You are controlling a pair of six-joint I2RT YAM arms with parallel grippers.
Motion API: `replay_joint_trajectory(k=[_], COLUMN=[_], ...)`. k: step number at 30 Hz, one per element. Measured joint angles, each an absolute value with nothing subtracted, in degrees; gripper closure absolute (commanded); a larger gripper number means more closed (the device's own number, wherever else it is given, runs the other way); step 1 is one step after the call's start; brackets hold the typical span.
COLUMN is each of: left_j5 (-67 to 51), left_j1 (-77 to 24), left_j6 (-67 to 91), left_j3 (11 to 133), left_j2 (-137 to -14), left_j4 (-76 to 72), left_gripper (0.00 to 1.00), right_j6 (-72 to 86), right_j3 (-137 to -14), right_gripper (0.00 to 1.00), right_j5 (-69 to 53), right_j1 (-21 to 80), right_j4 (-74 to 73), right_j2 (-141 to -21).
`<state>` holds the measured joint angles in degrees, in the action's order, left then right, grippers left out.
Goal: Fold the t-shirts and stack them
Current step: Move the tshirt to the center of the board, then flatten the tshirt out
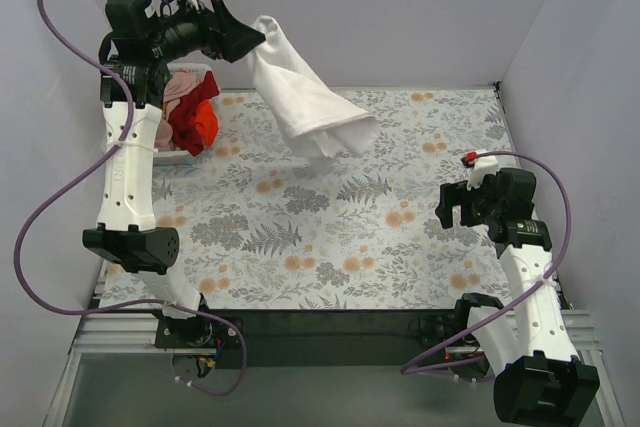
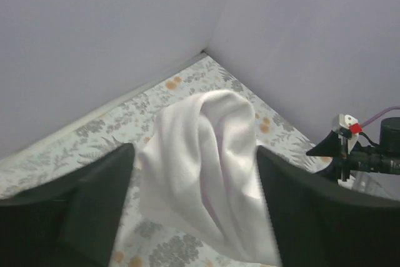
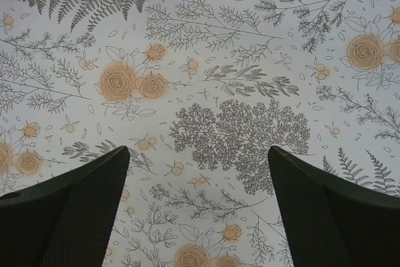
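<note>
A large white t-shirt (image 1: 305, 102) is bunched in the air, just let go by my left gripper (image 1: 250, 39), high over the far left of the table, its lower end near the floral cloth. In the left wrist view the shirt (image 2: 206, 173) lies between the gripper's (image 2: 195, 154) fingers, which stand wide apart. Dark red (image 1: 188, 112), orange (image 1: 205, 127) and pink (image 1: 180, 87) shirts are piled at the far left behind the left arm. My right gripper (image 1: 458, 205) is open and empty over the table's right side; its wrist view (image 3: 199, 154) shows only bare floral cloth.
The white basket (image 1: 170, 157) holds the coloured shirts at the far left edge. The floral table cover (image 1: 330, 227) spans the table. Grey walls close in the back and both sides.
</note>
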<state>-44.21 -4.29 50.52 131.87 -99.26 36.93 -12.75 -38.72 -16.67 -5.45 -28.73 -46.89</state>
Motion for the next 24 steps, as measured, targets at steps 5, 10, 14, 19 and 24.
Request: replay_joint_trajectory(k=[5,10,14,19,24], left_j5=[-44.42,-42.65,-42.96,-42.22,-38.33], left_j1=[-4.16,-3.42,-3.22,-8.97,-21.98], left_j6=[49.71,45.39,40.91,33.17,27.9], left_j3=[117.97,101.73,91.53,80.64,68.25], left_j2=[-96.73,-95.18,-93.43,-89.49,-86.17], left_j4=[37.85,40.29,42.35,44.18,44.73], left_gripper=[0.02,0.02,0.06,0.19,0.29], right_j6=[-14.63,-17.3,-19.62,-22.98,-26.24], right_j3=[-41.67,-45.69,-47.13,-49.25,-50.52], right_gripper=[0.02,0.02,0.02,0.03,0.11], right_j5=[-17.5,-18.74,-19.05,-19.68,-18.46], right_j1=[-5.63,-5.63,-5.63,-5.63,-5.63], right_j4=[-30.7,-32.08,-33.54,-36.51,-39.05], right_j2=[-47.92,-50.28,-52.86,-60.64,-69.21])
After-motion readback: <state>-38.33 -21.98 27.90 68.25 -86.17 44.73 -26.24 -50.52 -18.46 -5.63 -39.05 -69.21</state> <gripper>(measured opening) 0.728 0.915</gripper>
